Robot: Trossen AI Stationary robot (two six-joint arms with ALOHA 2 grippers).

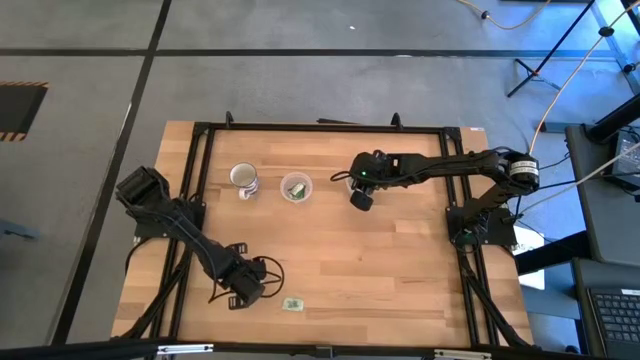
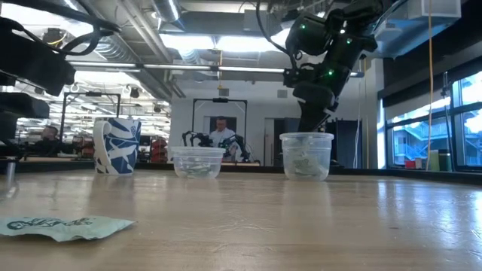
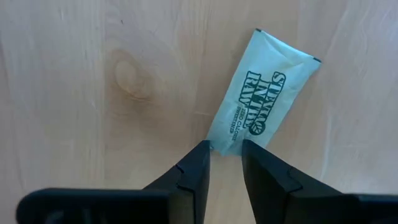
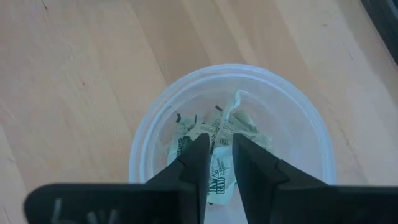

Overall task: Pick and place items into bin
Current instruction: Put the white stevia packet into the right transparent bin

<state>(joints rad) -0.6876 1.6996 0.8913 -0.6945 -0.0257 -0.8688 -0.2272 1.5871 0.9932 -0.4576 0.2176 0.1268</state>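
One pale-green packet with dark print lies flat on the wood near the table's near edge. My left gripper is to its left, open by a narrow gap; in the left wrist view the packet's nearest corner shows just past the fingertips. My right gripper points down over a clear plastic cup holding several packets. It is open by a narrow gap, and a printed packet in the cup shows through it.
A blue-and-white mug and a shallow clear tub with packets stand left of the cup, toward the far edge. A black frame borders the table. A person sits in the room beyond.
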